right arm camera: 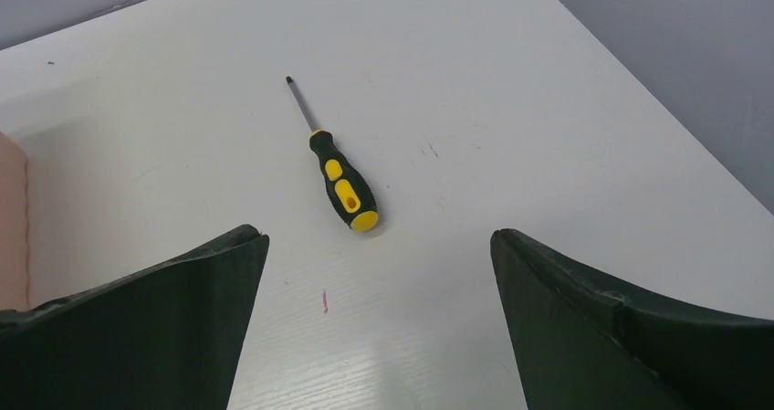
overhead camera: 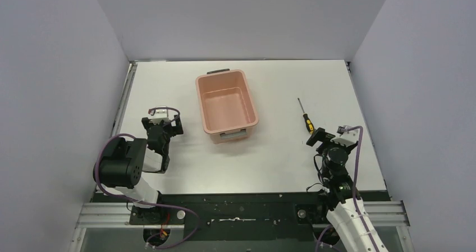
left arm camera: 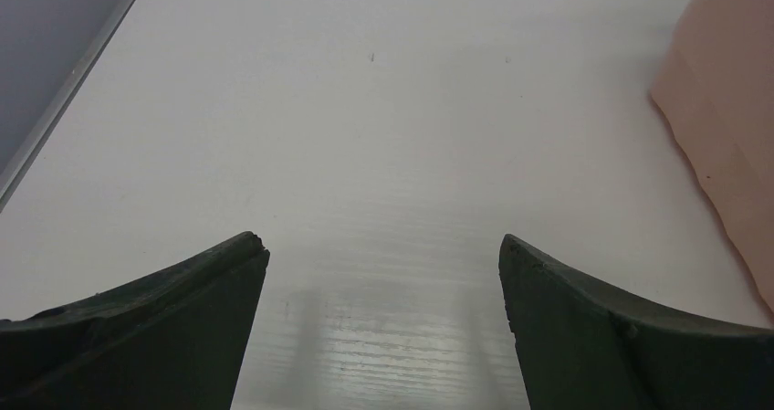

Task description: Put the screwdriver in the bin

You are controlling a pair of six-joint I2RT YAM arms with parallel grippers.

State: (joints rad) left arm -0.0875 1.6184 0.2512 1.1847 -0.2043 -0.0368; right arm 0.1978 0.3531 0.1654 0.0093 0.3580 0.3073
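Top external view is showing the screwdriver (overhead camera: 306,115) lying flat on the white bench (overhead camera: 280,162). It is right of the bin (overhead camera: 227,103) and well apart from it, its tip pointing toward the far wall (overhead camera: 236,22) and its yellow-and-black handle pointing toward me. My right end effector (overhead camera: 330,137) is hovering near the handle end, on the near side, with its fingers spread wide.

Through the right wrist camera the screwdriver is sitting beyond the gap between my two dark fingers (right arm camera: 164,319), touching neither. Bare bench is stretching all round it, and the bench's right edge is running along the grey side wall (right arm camera: 694,54), off to the right of the tool.

The bin is standing upright in the middle of the bench, toward the far edge. Its long sides are running near to far, and a grey handle is showing at each short end. Open bench is lying between its right rim and the screwdriver.

My left end effector (overhead camera: 163,123) is hanging left of the bin, near its near-left corner but apart from it, fingers likewise spread with bare bench showing between them. The left wrist camera is catching the bin's pink wall at the right and the bench's edge strip (left arm camera: 73,81) at the far left.
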